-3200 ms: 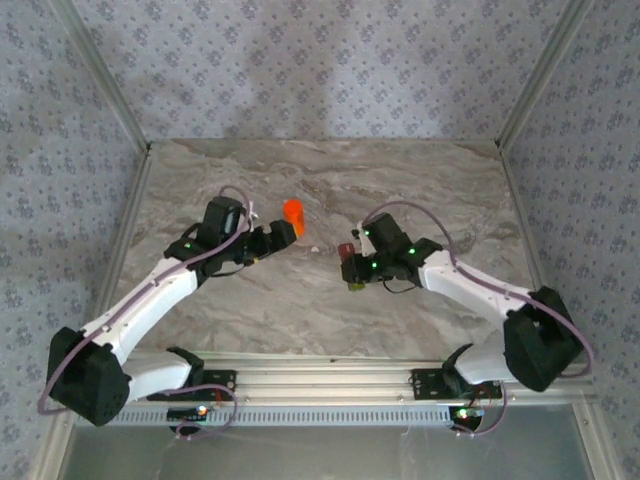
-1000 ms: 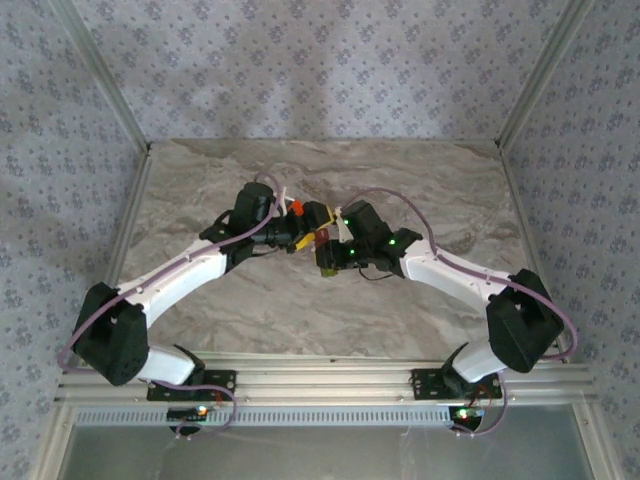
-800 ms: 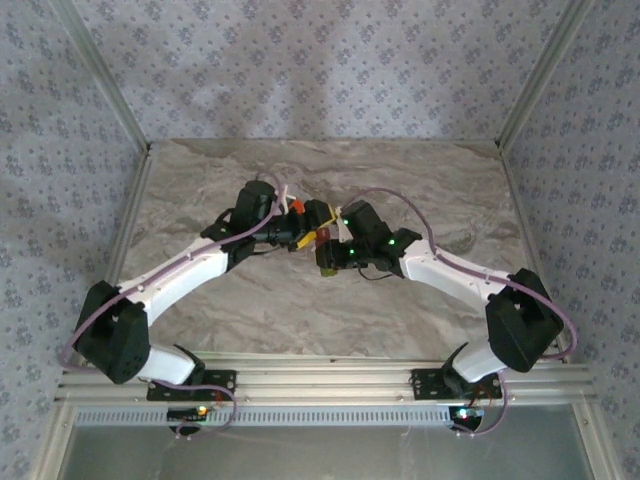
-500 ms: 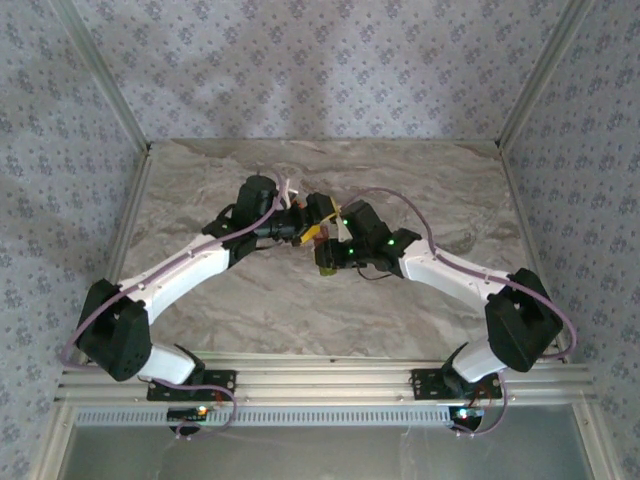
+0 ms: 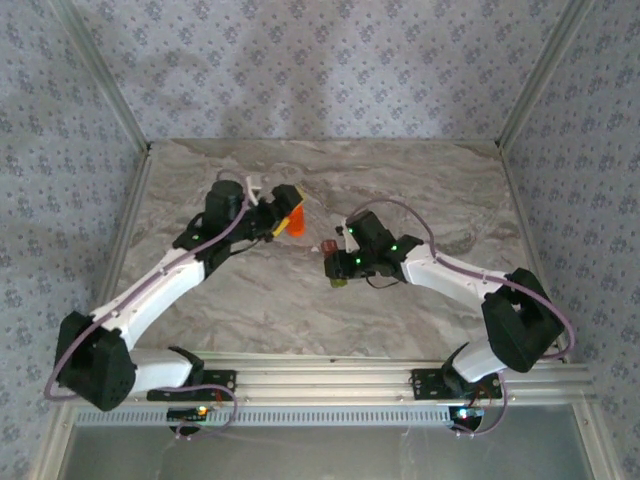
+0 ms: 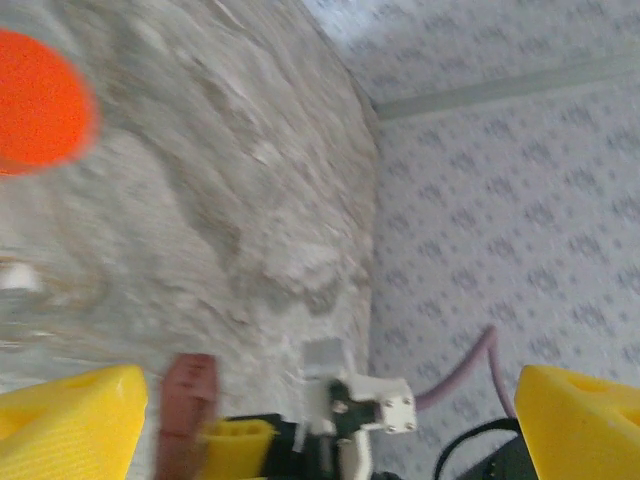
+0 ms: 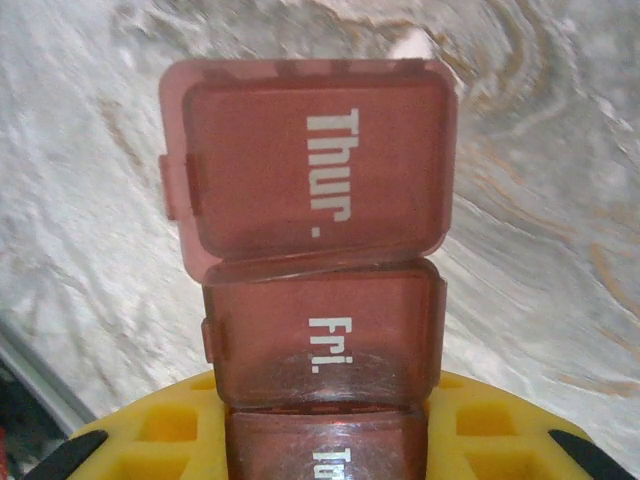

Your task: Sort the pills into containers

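While the left gripper (image 5: 283,210) hangs over the marble table (image 5: 420,190) a little left of its middle, its yellow fingers (image 6: 70,425) stand spread wide with nothing between them. An orange bottle (image 5: 294,222) lies on the marble just beside that gripper's tip in the overhead view. From the left wrist it appears as a blurred orange round shape up in the corner, off to one side of the gap and apart from both fingers. Nearer the middle of the table, the right gripper (image 5: 337,272) is clamped on the containers (image 7: 318,210), a dark red-brown translucent strip of joined compartments. From the right wrist the strip sticks out past the yellow pads (image 7: 150,430) over the marble, with lids marked "Thur." and "Fri." in white and a third compartment partly hidden low down between the pads. The "Thur." lid looks larger and overlaps the edge of the "Fri." one; whether it is lifted cannot be told. The two grippers are near each other but apart, with the bottle closer to the left one
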You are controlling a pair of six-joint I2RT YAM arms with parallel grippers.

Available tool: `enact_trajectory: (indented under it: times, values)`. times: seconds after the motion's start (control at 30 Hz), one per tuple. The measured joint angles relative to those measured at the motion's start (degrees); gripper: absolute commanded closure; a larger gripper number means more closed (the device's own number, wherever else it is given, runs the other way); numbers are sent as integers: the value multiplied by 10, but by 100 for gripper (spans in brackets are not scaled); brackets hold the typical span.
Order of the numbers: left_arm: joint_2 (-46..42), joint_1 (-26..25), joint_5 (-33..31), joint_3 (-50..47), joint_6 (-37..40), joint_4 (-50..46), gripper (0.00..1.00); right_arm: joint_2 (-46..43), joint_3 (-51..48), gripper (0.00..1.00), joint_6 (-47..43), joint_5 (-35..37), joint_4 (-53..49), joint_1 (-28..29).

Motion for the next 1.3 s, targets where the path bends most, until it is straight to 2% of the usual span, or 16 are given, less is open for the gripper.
enact_trajectory:
  times: [0.23, 0.57, 0.7, 0.87, 0.93, 1.13, 1.3]
  values:
    - [-50, 48, -12, -75, 25, -56, 4, 33, 0, 81, -87, 12, -59, -6]
    - [-59, 52, -16, -91, 75, -119, 4, 147, 80, 71, -174, 69, -112, 29]
    - [-59, 52, -16, -90, 91, -137, 5, 174, 104, 60, -195, 86, -119, 45]
    - [-58, 52, -16, -87, 99, -145, 4, 183, 107, 33, -214, 101, -131, 51]
    - [-56, 52, -16, -84, 102, -147, 4, 182, 107, 27, -215, 107, -133, 54]
    - [-45, 52, -16, -63, 112, -157, 4, 143, 63, 26, -196, 130, -146, 59]
    - [-26, 51, -15, -29, 133, -172, 4, 96, 13, 28, -171, 141, -167, 39]
